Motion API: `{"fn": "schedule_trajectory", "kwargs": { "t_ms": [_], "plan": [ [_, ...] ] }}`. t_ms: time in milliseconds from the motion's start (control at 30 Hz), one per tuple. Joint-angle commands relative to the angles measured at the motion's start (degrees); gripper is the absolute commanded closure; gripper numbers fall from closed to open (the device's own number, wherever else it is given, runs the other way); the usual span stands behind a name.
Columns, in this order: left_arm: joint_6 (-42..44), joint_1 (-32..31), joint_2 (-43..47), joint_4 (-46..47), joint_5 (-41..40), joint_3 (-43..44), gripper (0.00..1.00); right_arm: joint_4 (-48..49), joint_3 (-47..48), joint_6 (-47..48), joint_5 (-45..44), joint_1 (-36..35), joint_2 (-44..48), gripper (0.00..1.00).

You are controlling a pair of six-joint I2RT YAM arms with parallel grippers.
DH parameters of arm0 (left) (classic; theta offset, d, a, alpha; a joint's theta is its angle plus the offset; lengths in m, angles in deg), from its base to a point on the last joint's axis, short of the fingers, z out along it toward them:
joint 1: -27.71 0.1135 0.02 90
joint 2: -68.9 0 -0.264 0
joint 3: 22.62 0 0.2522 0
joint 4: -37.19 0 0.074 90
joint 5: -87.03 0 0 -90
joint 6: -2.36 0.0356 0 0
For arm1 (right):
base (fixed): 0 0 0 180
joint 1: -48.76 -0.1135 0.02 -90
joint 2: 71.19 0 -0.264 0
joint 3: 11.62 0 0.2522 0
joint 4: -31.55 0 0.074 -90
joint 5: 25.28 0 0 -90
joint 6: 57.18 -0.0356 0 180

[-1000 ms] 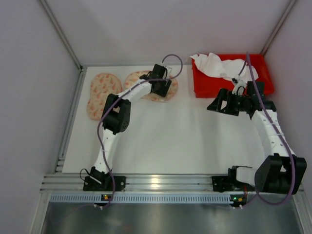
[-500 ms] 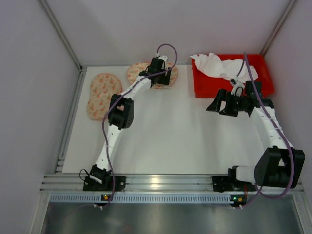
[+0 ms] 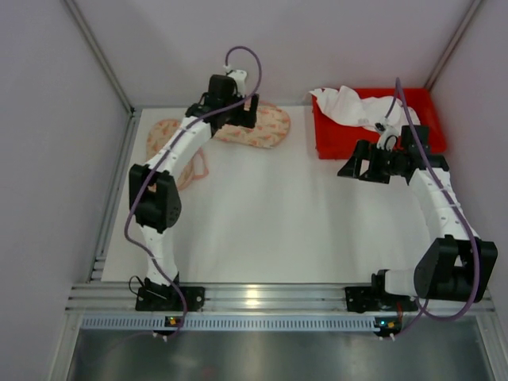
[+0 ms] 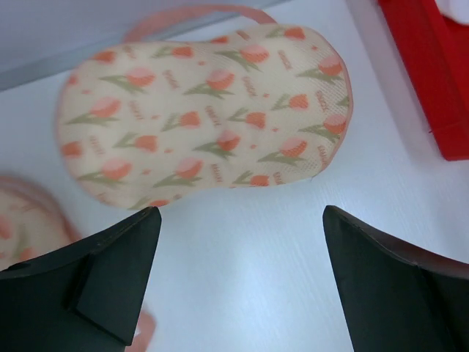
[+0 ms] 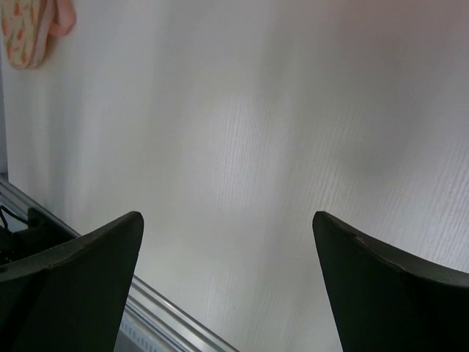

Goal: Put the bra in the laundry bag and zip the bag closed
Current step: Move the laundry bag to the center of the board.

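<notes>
Inside the grey-walled enclosure [image 3: 48,159], plain panels close off the left, far and right sides, meeting at metal corner posts. The flat white table [image 3: 270,214] fills the floor of it. A ribbed aluminium rail [image 3: 262,298] runs along the near edge and carries both arm bases. A narrower metal strip [image 3: 115,190] borders the left edge.

The broad middle and near part of the table lies as open white surface between the two arms.

The red rectangular plastic bin [image 3: 333,147] sits at the far right, close to the right wall. The crumpled white laundry bag [image 3: 349,107] lies in it and spills over its far-left corner.

The cream bra with an orange tulip print [image 3: 266,127] lies flat at the far left of the table, well apart from the bin. Its right cup [image 4: 205,117] is fully exposed, with a pink strap curving behind it near the far wall. The left cup is partly hidden under the left arm.

The left gripper [image 4: 242,220] hangs above the left part of the right cup, fingers spread wide, holding nothing. The right gripper [image 5: 227,216] hovers over bare table just in front of the bin, likewise spread wide and holding nothing.
</notes>
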Motion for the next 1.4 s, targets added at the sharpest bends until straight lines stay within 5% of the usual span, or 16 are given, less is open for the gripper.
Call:
{"fn": "schedule_trajectory", "kwargs": {
  "t_ms": [0, 100, 200, 233, 333, 900, 1000, 1133, 1367],
  "plan": [
    [1.4, 8.3, 11.0, -5.4, 4.1, -4.9, 0.02, -4.4, 3.9, 5.0, -0.9, 0.6, 0.1, 0.01],
    [1.8, 14.1, 14.4, -7.9, 3.1, -11.6, 0.05, -5.6, 3.6, 6.2, -0.5, 0.6, 0.8, 0.01],
    [3.1, 18.8, 15.6, -8.0, 1.8, -18.3, 0.26, -5.3, 2.8, 6.0, -0.2, 0.5, 2.0, 0.01],
    [3.6, 19.6, 15.5, -8.1, 0.9, -19.7, 0.44, -5.4, 2.8, 6.0, -0.3, 0.5, 2.2, 0.01],
    [5.5, 20.9, 14.7, -8.1, -0.3, -24.4, 0.53, -5.8, 2.8, 6.5, -0.4, 0.4, 3.3, 0.01],
    [7.3, 20.8, 8.9, -4.6, -0.4, -27.8, 0.56, -4.8, -1.9, 6.6, -2.1, 0.4, 9.3, 0.01],
    [7.4, 20.8, 6.9, -4.6, -2.2, -26.6, 0.68, -5.0, -1.7, 6.6, -2.4, 0.4, 8.9, 0.00],
    [7.5, 20.8, 8.3, -4.9, -1.9, -27.7, 0.99, -5.4, -1.5, 6.5, -2.3, 0.4, 8.7, 0.01],
    [9.5, 19.9, 22.0, -10.7, 3.1, -35.6, 1.00, -6.0, -2.2, 8.5, 0.5, 0.4, 8.3, 0.01]
  ]
}}
